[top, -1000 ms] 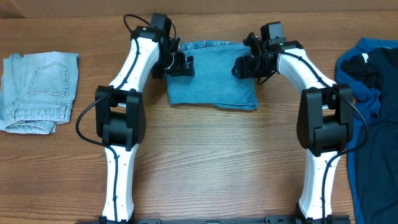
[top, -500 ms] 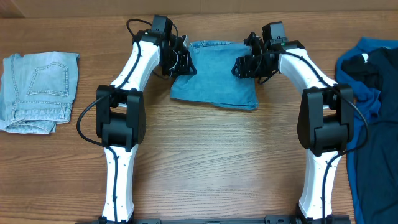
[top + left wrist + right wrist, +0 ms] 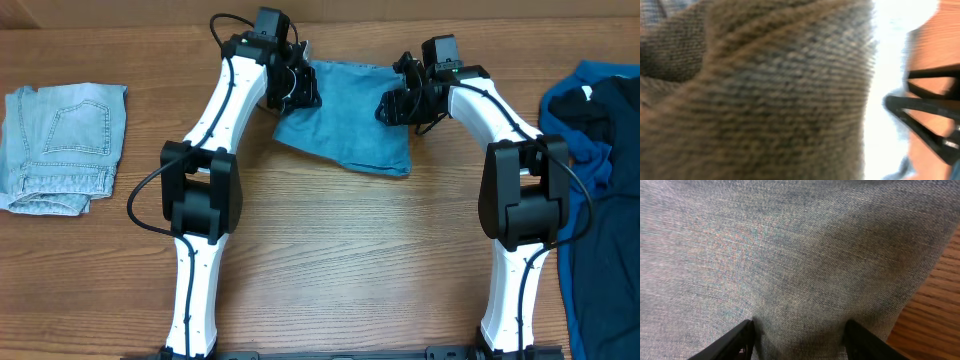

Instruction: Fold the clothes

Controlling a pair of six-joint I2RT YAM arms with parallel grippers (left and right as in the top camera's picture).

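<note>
The folded mid-blue jeans (image 3: 350, 120) lie at the table's far middle, between my two grippers. My left gripper (image 3: 300, 88) is shut on their left edge, which is raised and drawn toward the back. In the left wrist view, blurred denim (image 3: 765, 95) fills most of the picture, with a black gripper finger and the table showing at the right. My right gripper (image 3: 397, 105) sits on the jeans' right edge. In the right wrist view this gripper (image 3: 800, 345) is open, its black fingertips (image 3: 737, 342) set wide apart and pressed onto the denim (image 3: 790, 255), with cloth bulging between them.
Paler folded jeans (image 3: 60, 145) lie at the far left. A deep-blue top (image 3: 610, 190) with a dark garment (image 3: 585, 115) on it is heaped along the right edge. The wooden table (image 3: 350, 260) ends just behind the jeans.
My left gripper has shut on the jeans' left edge and carried it up and toward the back, pulling the near-left corner in. The right gripper has narrowed a little and stayed in place.
</note>
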